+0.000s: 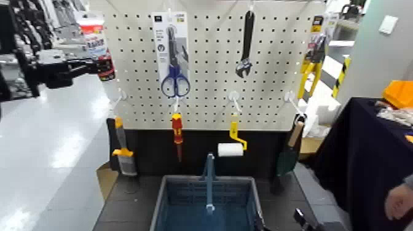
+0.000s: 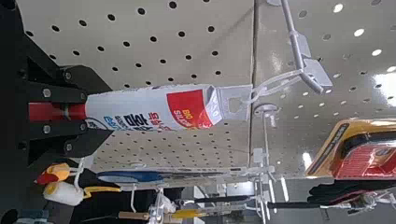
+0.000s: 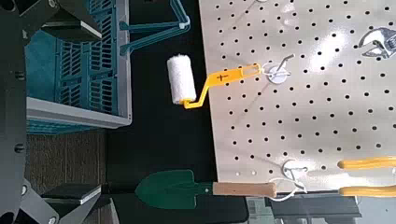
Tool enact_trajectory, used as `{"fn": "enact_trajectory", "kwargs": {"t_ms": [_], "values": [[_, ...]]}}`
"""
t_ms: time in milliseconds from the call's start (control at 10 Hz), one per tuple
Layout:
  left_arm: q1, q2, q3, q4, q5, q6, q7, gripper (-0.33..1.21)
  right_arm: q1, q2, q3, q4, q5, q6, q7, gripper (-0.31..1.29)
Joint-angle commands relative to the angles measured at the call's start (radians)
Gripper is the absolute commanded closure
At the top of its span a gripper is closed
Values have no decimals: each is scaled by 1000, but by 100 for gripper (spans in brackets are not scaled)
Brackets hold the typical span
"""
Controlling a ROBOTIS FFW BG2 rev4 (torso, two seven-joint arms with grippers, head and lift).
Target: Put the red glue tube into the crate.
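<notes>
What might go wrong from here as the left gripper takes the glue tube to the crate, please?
The glue tube appears to be still linked to its hook by the tab at its end, so a sideways pull could snag it. The left gripper holds it near one end only, so it might pivot. Over the crate, the raised handle could catch the tube.
</notes>
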Motion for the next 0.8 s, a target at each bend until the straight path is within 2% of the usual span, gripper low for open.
{"fn": "enact_trajectory", "kwargs": {"t_ms": [100,800], "values": [[-2,0,1,-2,7,-2,3,116,-2,0,0,2,2,2,1,16],[-6,3,4,-8,9,-7,21,118,-5,0,0,3,2,15,12,16]]}}
